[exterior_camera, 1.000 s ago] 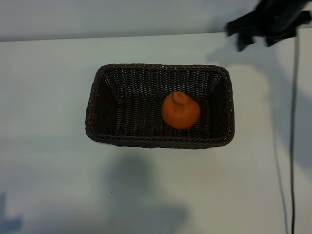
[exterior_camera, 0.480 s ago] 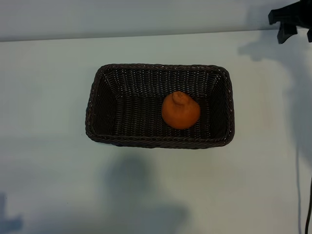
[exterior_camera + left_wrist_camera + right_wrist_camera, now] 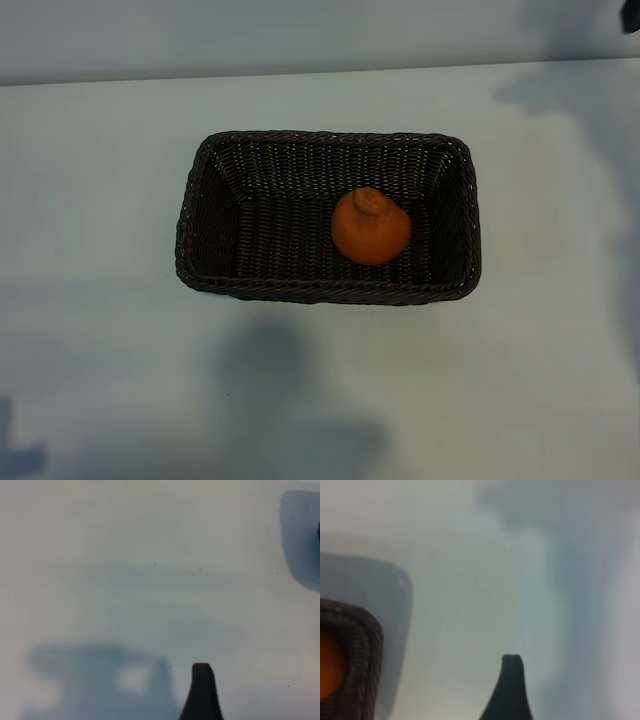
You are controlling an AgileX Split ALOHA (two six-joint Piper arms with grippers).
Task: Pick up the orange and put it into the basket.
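The orange [image 3: 371, 227] is lying inside the basket [image 3: 203, 190], right of its middle, so the placing is judged done. The right gripper [image 3: 511, 680] has moved up and aside with jaws open and empty, apart from the basket's corner, the orange off to its side. The left gripper [image 3: 201, 690], jaws also open, is being kept over bare counter [image 3: 100, 380], farther away.

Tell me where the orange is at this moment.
In the exterior view, the orange sits inside the basket, right of the basket's centre and nearer its right wall, with no pincer touching it.
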